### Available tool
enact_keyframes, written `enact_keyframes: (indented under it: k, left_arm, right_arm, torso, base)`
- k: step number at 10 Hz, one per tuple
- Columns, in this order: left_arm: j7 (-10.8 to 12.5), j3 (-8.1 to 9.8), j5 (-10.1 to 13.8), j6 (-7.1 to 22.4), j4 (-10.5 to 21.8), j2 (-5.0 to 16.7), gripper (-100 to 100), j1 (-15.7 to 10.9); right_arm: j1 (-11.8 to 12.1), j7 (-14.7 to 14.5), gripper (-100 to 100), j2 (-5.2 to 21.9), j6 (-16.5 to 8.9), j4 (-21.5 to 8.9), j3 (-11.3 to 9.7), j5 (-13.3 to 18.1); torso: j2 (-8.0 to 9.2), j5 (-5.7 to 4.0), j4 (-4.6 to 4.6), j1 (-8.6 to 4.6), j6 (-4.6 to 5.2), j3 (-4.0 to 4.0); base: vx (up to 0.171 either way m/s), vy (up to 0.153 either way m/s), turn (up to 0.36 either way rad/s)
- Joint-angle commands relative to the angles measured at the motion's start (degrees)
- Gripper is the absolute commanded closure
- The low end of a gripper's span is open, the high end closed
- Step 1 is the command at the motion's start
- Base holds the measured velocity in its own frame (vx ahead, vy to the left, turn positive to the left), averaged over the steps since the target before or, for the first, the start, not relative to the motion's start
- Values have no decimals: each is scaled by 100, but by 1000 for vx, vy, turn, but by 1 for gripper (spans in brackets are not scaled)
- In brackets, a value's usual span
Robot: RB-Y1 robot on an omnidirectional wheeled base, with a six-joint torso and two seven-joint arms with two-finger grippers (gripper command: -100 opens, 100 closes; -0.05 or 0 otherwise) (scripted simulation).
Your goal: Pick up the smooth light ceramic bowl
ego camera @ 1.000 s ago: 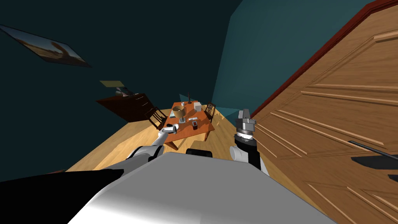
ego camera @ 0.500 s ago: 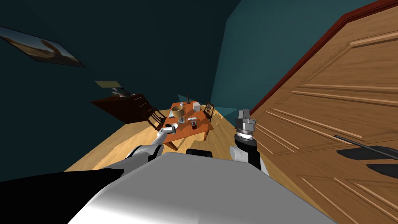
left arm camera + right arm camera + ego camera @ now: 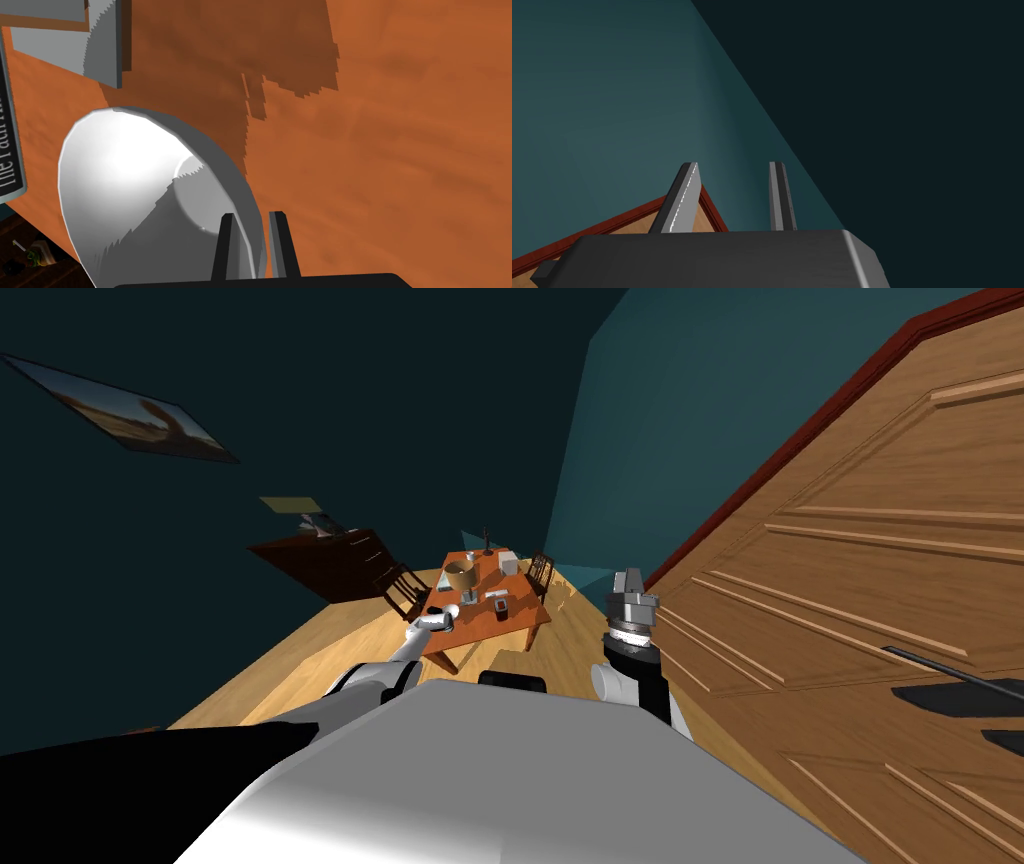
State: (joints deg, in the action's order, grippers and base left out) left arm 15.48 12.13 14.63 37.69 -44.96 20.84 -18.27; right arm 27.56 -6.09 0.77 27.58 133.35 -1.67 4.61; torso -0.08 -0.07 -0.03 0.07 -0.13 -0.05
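While only the head camera has swayed, the left tool (image 3: 252, 216) stays pinched on the bowl (image 3: 125, 190) rim over the tabletop (image 3: 400, 150): seemingly ready to lift. Right tool (image 3: 733, 165) spread, empty.

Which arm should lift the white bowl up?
Left. The left gripper pinches the rim of the white bowl on the orange table. The right gripper is open, raised beside the wooden door, away from the table.
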Motion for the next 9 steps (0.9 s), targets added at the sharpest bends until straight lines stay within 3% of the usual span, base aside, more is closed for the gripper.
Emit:
enact_keyframes:
  k: [1, 3, 6, 9]
  left_arm:
    - [-44, -142, -48, 143, -268, -96, 100, 79]
    - [-77, -340, -124, 370, -687, -254, 100, 218]
    - [-94, -439, -163, 483, -962, -333, 100, 287]
    - [-144, -737, -277, 823, -1655, -570, 100, 496]
  right_arm:
    - [0, 0, 0, 0, 0, 0, 0, 0]
    - [0, 0, 0, 0, 0, 0, 0, 0]
    - [-1, 0, 0, 0, 0, 0, 0, 0]
    - [0, 0, 0, 0, 0, 0, 0, 0]
  torso:
    - [0, 0, 0, 0, 0, 0]
    - [-19, 0, -4, -4, 9, -11]
    - [-12, 0, -3, -3, 12, -8]
    - [-11, -3, -3, -8, 11, -7]
  base:
    - [79, -7, 330]
    - [85, 7, 258]
    - [46, 4, 124]
    - [62, -3, 285]
